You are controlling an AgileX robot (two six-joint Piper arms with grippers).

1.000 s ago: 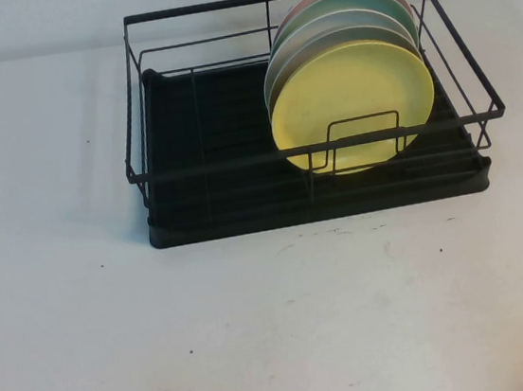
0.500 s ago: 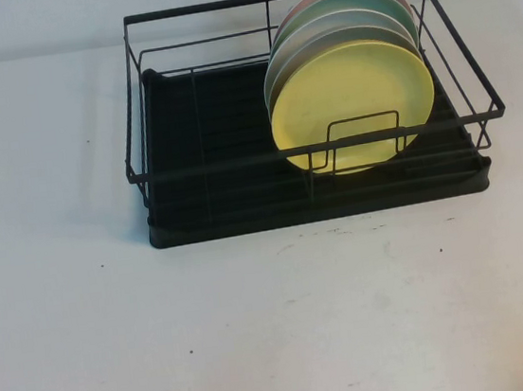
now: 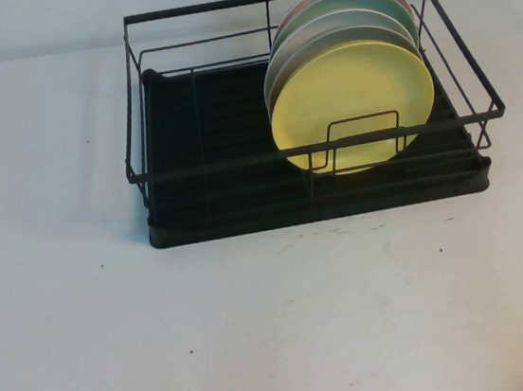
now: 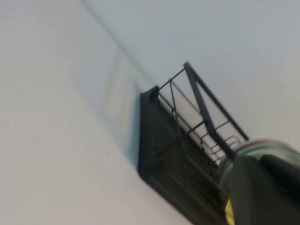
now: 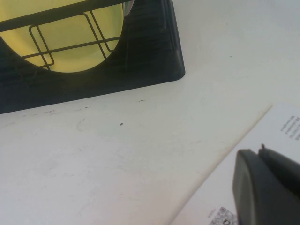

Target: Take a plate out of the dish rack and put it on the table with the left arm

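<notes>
Left gripper (image 4: 262, 192) and right gripper (image 5: 267, 187) showed only partly, state indeterminable; yellow plate (image 3: 352, 106) stood in dish rack (image 3: 210, 164), wire-crossed.

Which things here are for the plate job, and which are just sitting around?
For the job:
- yellow plate, upright at the front of the stack
- dish rack
- table
- left tool, off by the rack's end

Just there:
- grey, green and pink plates behind it
- right tool, parked over printed paper
</notes>
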